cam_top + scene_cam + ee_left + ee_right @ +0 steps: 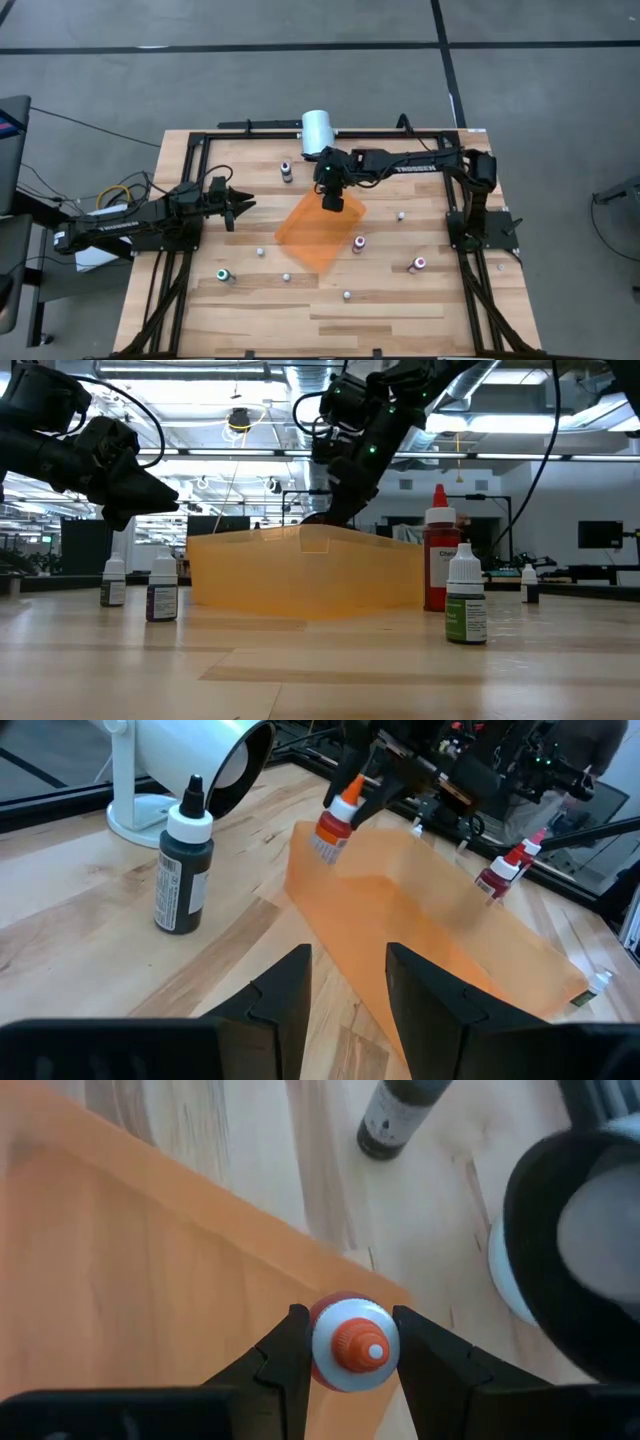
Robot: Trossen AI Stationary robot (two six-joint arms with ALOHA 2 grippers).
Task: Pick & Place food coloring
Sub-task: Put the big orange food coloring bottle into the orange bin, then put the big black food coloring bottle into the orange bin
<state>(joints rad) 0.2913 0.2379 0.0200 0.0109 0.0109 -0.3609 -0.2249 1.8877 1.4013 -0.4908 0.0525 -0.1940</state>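
Right hand (pixel 345 1342) grasping orange-capped bottle (pixel 348 1348) above orange tray (pixel 430 935), unseen from overhead, left hand (pixel 348 982) released

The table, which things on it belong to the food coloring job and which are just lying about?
Job:
- orange-capped bottle, held in the right gripper
- orange bin
- red bottle
- green bottle
- dark bottle

Lying about:
- white lamp
- left gripper, waiting open
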